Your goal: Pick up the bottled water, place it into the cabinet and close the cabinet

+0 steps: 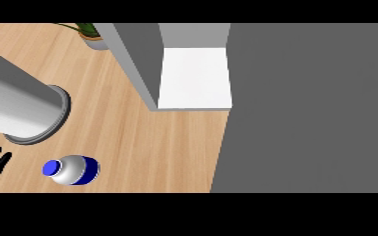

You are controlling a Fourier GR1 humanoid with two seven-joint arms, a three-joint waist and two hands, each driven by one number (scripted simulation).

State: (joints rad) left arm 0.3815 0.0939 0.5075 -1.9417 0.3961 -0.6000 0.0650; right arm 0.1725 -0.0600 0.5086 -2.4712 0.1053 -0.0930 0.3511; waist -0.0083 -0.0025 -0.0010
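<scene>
Bottled water (74,170) sits just right of the left hand (3,161) (barely in frame, can't tell open or closed), probably light, rigid, slick, so grab mid-body below the blue cap (50,167).

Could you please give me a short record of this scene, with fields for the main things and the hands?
bottled water: apparently upright on the counter, lower left, blue cap
cabinet: open, white shelf showing, bottle not inside
potted plant: top left, beside cabinet
left hand: barely showing at left edge, apart from bottle
right hand: not in view
task state: nothing done yet
</scene>
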